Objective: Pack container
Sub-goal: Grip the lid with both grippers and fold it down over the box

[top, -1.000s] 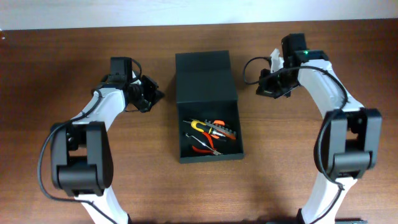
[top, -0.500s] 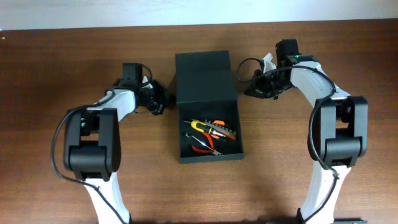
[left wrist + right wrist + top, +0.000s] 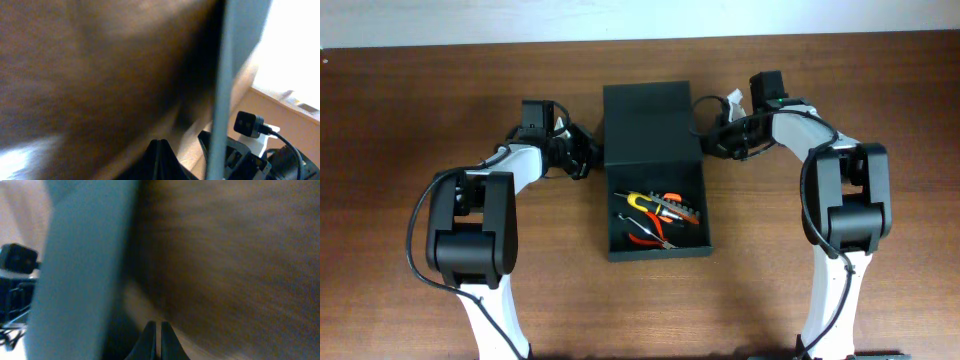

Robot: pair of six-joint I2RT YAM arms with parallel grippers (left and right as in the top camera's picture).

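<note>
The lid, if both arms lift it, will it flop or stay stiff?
The lid looks like a flat rigid panel, so probably stiff. Hinged along the box edge, it should swing rather than slide. Tools inside likely anchor the box.

The box (image 3: 650,125) lies open at mid-desk (image 3: 410,110), its lid flat on the far side. The left claw (image 3: 582,158) crowds the lid's left edge and the right claw (image 3: 712,143) crowds its right edge, so both flanks are blocked. From above, the tray is reachable, though tools (image 3: 660,215) cover part of its floor. The desk on the box's near side lies free.
</note>
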